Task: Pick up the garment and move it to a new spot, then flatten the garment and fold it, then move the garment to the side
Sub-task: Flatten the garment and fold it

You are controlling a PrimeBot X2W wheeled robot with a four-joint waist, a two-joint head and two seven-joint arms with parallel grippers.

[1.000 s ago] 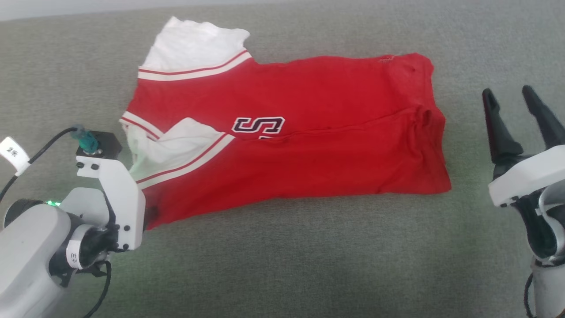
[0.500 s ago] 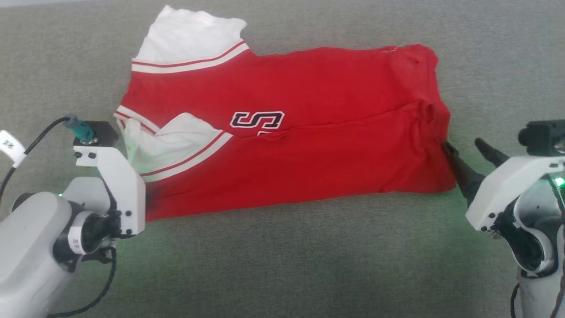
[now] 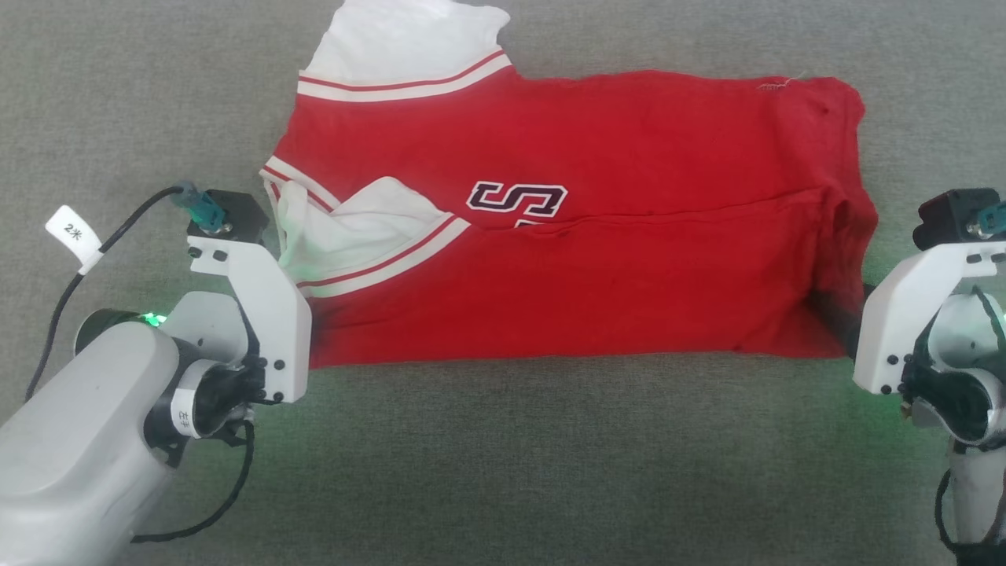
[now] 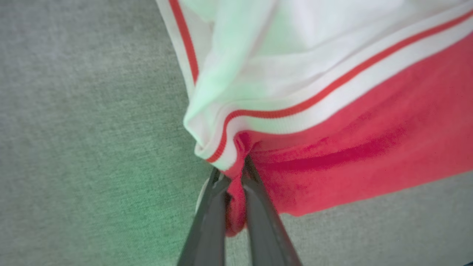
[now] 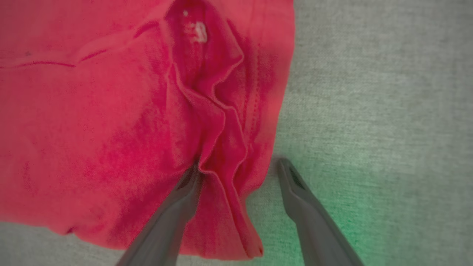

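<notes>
Stretching out on every side of the garment (image 3: 589, 259) is a grey, finely woven surface (image 3: 503, 472), matt and plain, tinged green beside the garment's two near corners. The garment lies flat on it, folded lengthwise, its long edges running left to right.

At the garment's near left corner the left gripper (image 4: 236, 168) is clamped tight on a pinch of red cloth just under the striped sleeve trim. A little red bunches between its two fingers (image 4: 212, 221).

At the garment's near right corner the right gripper (image 5: 238, 165) stands spread. One finger presses into a crease of the red hem and the other sits over the grey surface just outside the garment's edge, with nothing gripped.

Farther in, a fold line crosses the garment's middle. A white sleeve (image 3: 369, 228) lies tucked over the red on the left, beside a dark, white-outlined letter S. At the garment's far left corner a second white sleeve (image 3: 409, 39) sticks out onto the grey.
</notes>
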